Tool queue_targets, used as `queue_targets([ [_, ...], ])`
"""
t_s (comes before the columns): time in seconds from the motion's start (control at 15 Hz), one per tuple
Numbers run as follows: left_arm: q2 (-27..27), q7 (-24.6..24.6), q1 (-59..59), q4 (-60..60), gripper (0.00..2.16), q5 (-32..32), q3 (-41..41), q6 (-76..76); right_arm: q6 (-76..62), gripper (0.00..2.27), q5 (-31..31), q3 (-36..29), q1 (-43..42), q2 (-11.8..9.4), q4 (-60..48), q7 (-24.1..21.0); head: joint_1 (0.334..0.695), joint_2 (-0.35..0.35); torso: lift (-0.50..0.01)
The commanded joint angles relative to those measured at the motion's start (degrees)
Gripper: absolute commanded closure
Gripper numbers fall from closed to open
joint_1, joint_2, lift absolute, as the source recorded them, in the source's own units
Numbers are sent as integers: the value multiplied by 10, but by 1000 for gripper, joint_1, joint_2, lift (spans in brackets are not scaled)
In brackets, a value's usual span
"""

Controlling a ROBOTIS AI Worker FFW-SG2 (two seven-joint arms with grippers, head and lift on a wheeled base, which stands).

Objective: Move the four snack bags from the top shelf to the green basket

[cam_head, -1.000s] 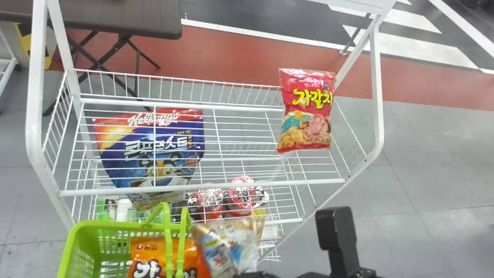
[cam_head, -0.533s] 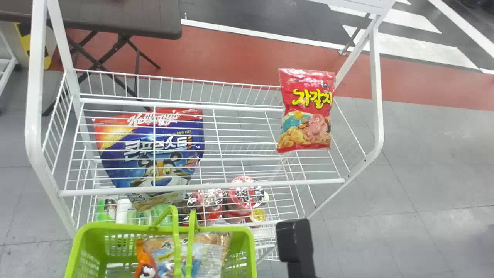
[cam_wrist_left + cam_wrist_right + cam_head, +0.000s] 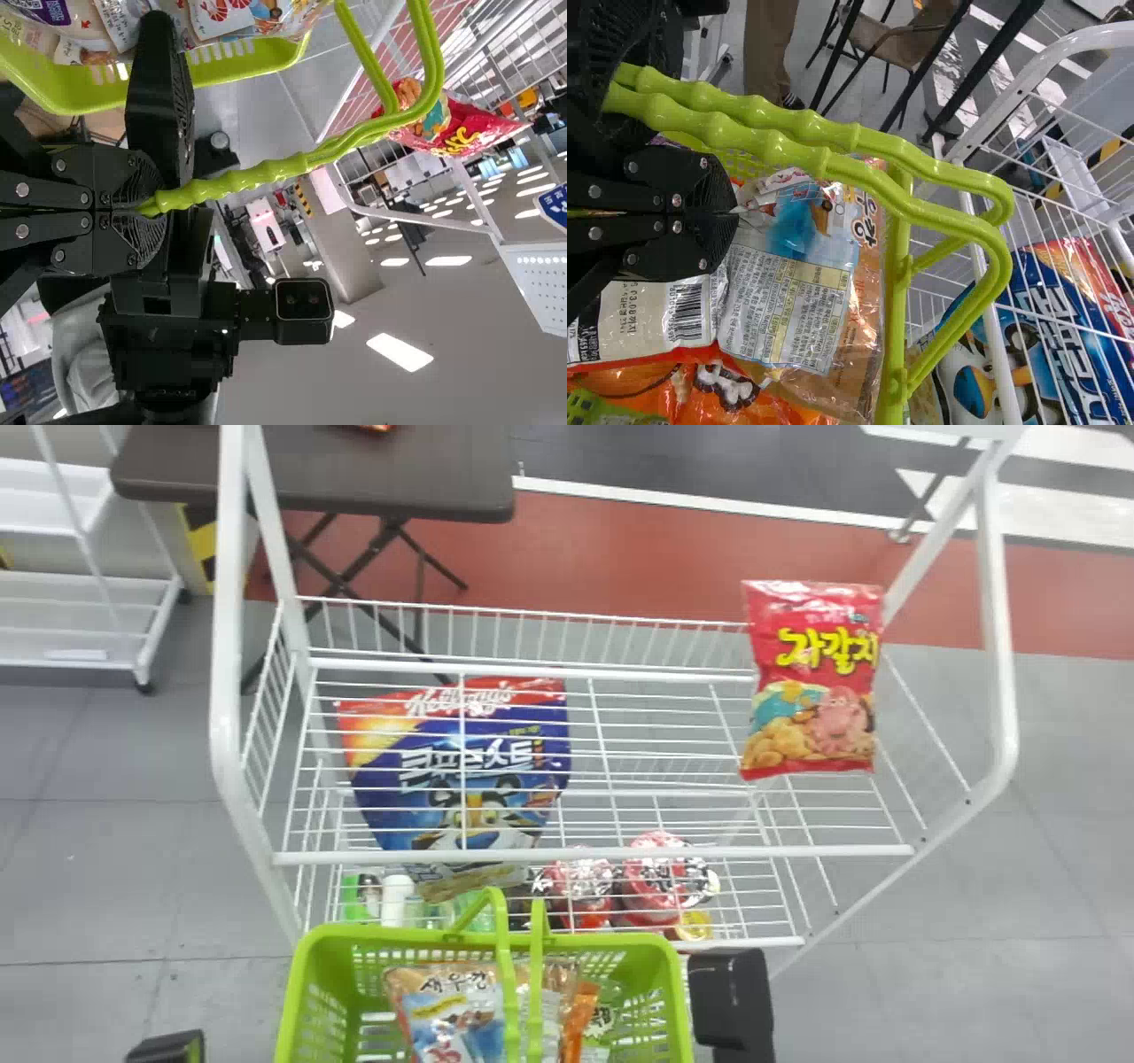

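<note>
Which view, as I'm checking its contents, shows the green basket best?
The head view: it looks down into the green basket, though its near side is cropped. The left wrist view shows some rim and the handle in the left tool; the right wrist view, handle, rim and snack bags close up.

The red bag (image 3: 813, 682), yellow-lettered, stood upright at the top shelf's (image 3: 620, 852) right end, in the upper right of the frame. At lower centre, the green basket (image 3: 306, 992) had raised handles and held a tan-and-blue bag (image 3: 456, 1014) left of an orange bag (image 3: 578, 1020).
</note>
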Motion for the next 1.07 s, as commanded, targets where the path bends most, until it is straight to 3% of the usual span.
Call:
queue_targets([
  [0.0, 0, 0, 0, 0, 1217, -1, 0, 0, -4, 1173, 5, -5, -3, -4, 12, 1, 695, -180, 0],
  [0.07, 0, 1, 0, 0, 1217, -2, 0, 0, -3, 49, 6, -8, -3, -6, 13, 6, 695, -185, 0],
  [0.53, 0, 2, -2, -1, 1217, -3, 0, 0, 31, 63, -1, -59, -3, -10, -22, 17, 695, -267, 0],
  [0.8, 0, 3, -2, -1, 1217, -4, -2, 0, -27, 63, -2, -114, -18, -5, -17, 23, 695, -347, 0],
  [1.0, 0, 3, -2, -1, 1217, -7, -4, 0, -59, 66, 11, -131, -34, -3, -5, 20, 695, -350, 0],
])
